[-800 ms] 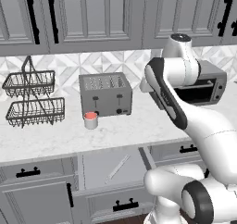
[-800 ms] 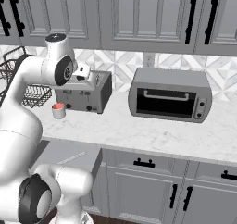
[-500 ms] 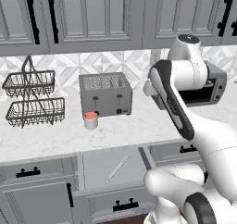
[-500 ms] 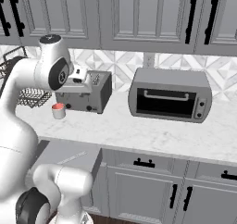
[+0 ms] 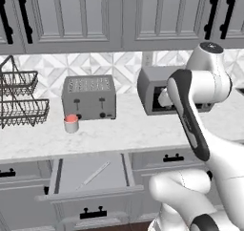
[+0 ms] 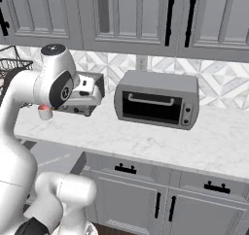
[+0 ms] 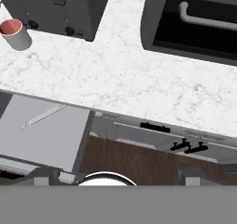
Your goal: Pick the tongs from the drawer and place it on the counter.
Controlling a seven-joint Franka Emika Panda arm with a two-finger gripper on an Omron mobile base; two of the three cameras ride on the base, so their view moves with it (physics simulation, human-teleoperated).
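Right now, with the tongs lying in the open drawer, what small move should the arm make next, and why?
Probably swing the hand down toward the tongs. They lie untouched on the floor of the open drawer, and the hand camera looks down at them from well above the counter.

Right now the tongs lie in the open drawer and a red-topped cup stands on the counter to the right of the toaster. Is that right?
One slip: the cup stands in front of the toaster, as the left base view shows. The tongs do lie in the open drawer, below the counter.

Kitchen: marble counter (image 5: pixel 124 130), grey cabinets (image 5: pixel 71 17), toaster (image 5: pixel 89 97), toaster oven (image 6: pixel 156 99), dish rack (image 5: pixel 19 99).
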